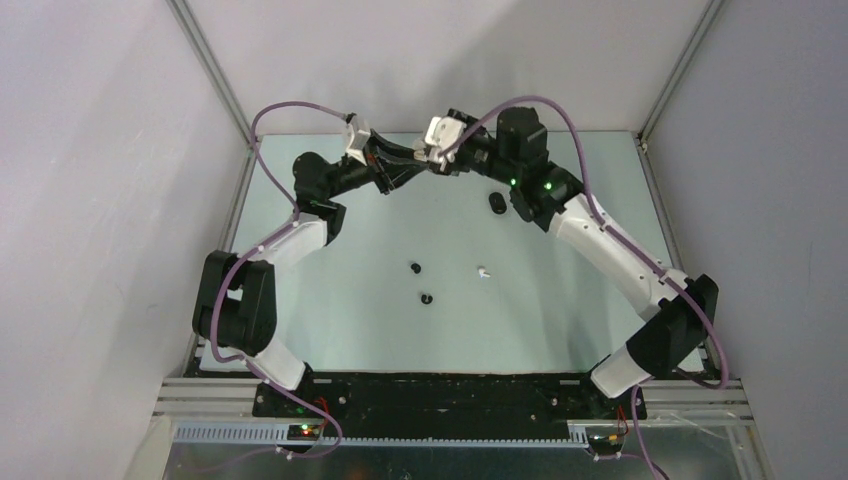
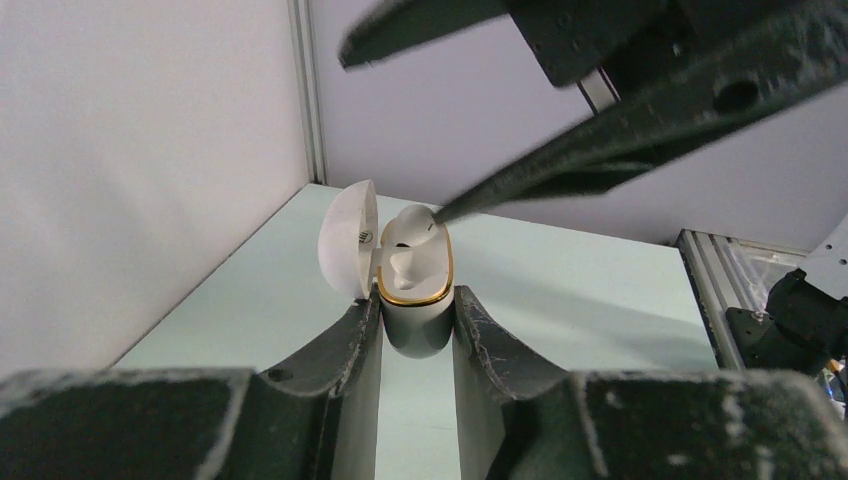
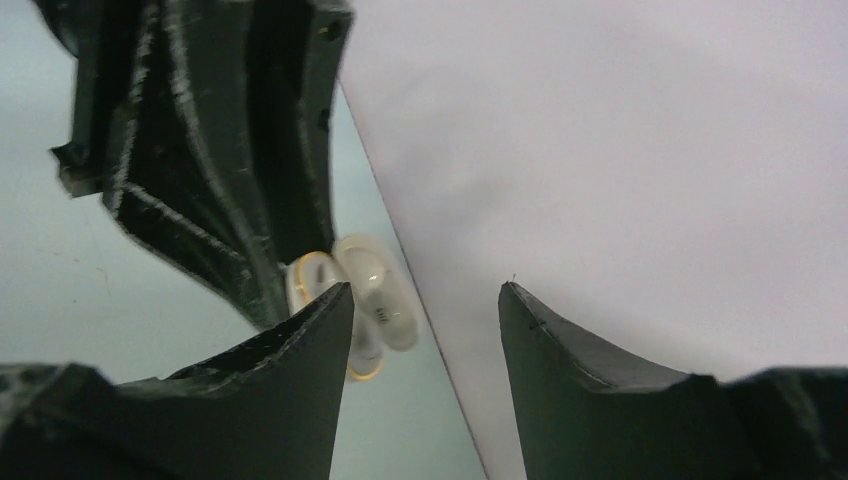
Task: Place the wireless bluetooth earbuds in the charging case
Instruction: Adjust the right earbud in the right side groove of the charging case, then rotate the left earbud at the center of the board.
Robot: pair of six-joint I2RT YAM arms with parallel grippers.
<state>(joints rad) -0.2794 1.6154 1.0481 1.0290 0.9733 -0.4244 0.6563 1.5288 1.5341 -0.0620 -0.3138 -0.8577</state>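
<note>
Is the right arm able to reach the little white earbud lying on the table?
Probably yes. The white earbud lies in the open on the table, nothing around it, and the right gripper is open and empty, up by the white case.

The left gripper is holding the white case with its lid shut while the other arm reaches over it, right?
Not quite. The left wrist view shows the white case in the left gripper with its lid open, not shut. The rest holds.
</note>
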